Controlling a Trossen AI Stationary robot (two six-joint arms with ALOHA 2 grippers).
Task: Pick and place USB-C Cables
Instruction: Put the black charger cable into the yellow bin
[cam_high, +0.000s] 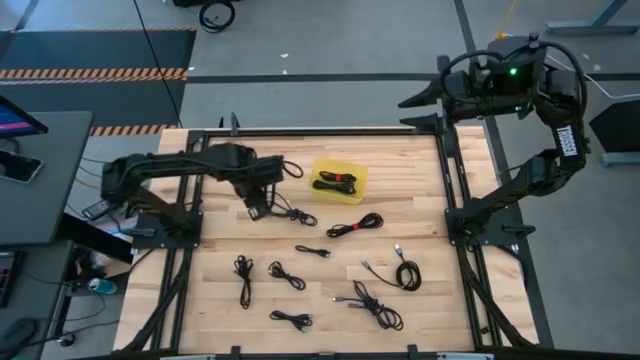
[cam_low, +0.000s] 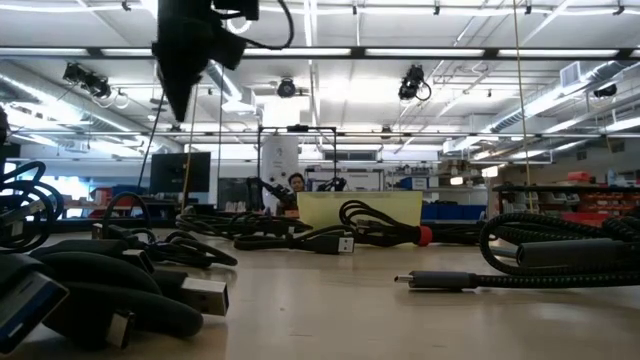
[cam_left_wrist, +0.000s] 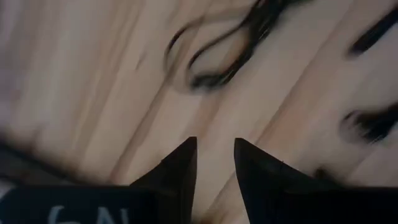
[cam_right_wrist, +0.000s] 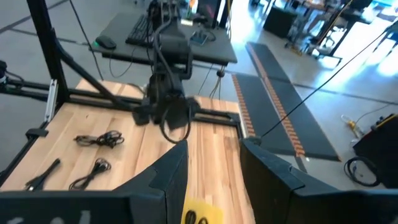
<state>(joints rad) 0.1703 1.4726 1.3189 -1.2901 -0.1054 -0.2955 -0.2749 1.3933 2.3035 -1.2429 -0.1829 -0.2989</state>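
Several black USB-C cables lie in loose coils on the wooden table, among them one, one with a red band and others nearer the front. Two more cables lie in the yellow tray. My left gripper hangs above the table, pointing down, just left of the nearest coil. In the left wrist view it is open with only bare wood between the fingers. My right gripper waits, open and holding nothing, high beyond the far right corner.
Black frame rails run along the table's far edge and sides. A desk with a monitor stands left of the table. Bare wood lies at the near left. In the low view, cables crowd the foreground.
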